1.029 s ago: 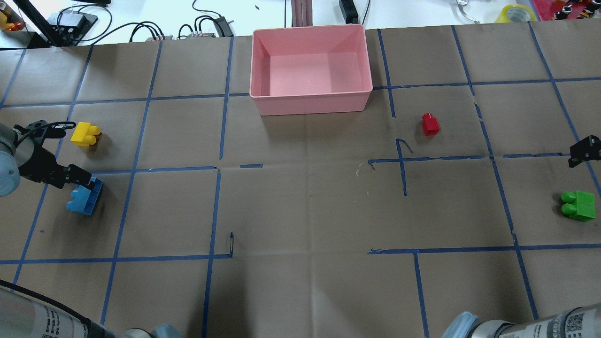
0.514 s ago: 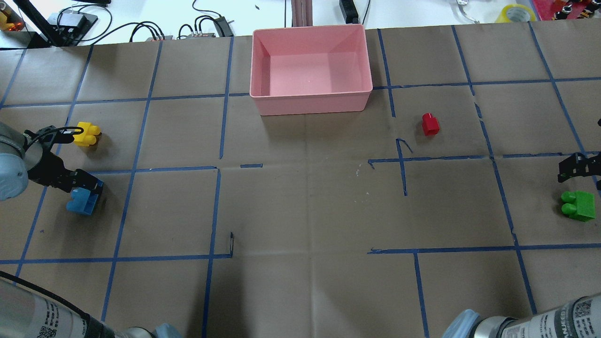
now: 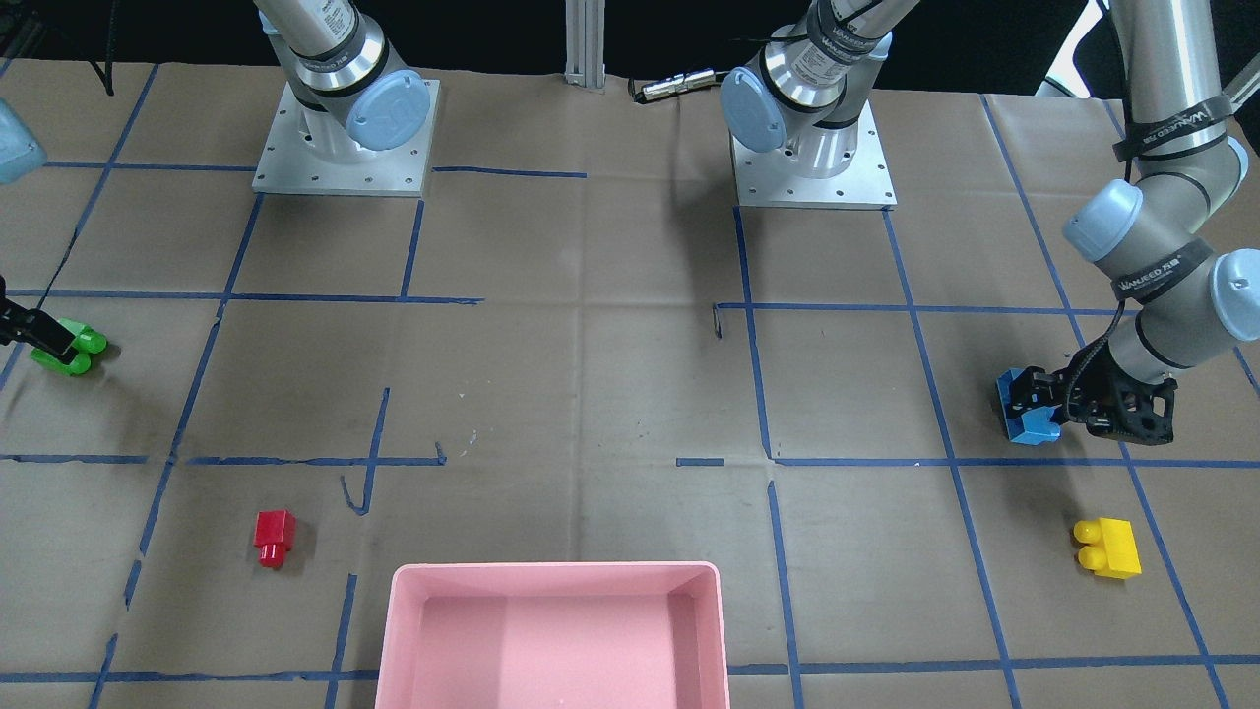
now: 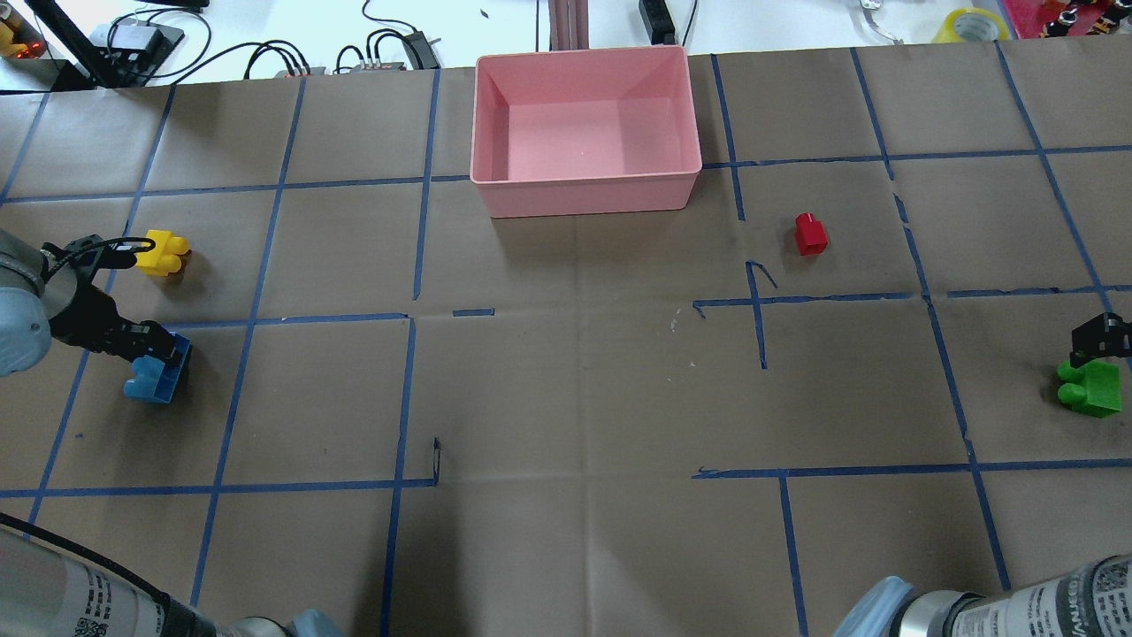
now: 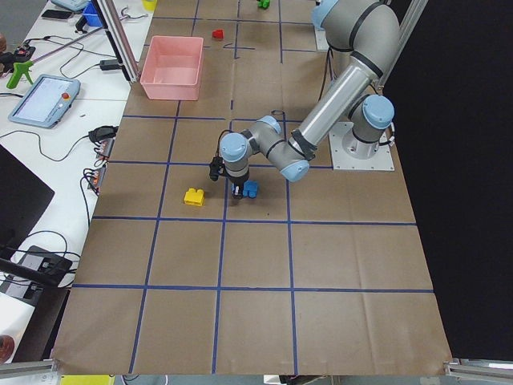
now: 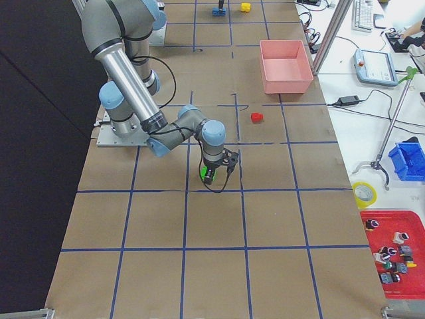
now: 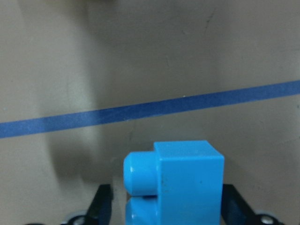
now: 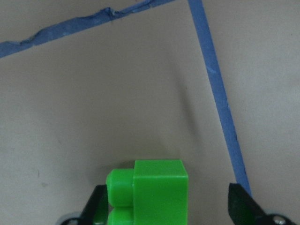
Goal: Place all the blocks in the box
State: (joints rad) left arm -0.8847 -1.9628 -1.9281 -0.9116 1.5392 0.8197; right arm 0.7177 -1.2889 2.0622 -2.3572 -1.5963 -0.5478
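My left gripper [image 4: 159, 352] is low over the blue block [image 4: 155, 382], its jaws open and close on either side. The left wrist view shows the blue block [image 7: 183, 187] between the two fingers [image 7: 104, 202]. My right gripper [image 4: 1101, 349] is open and straddles the green block [image 4: 1095, 391]. In the right wrist view the green block [image 8: 154, 197] sits nearer one finger, with a gap to the other finger [image 8: 240, 202]. The yellow block [image 4: 162, 252] and the red block [image 4: 809, 234] lie free on the table. The pink box [image 4: 584, 184] is empty.
Brown paper with blue tape lines covers the table. Both arm bases [image 3: 340, 148] stand at the robot's side. Cables and a tape roll [image 4: 971, 25] lie beyond the table's far edge, behind the box.
My right gripper has moved down and toward the robot onto the green block. My left gripper has settled lower around the blue block. No block has visibly moved.
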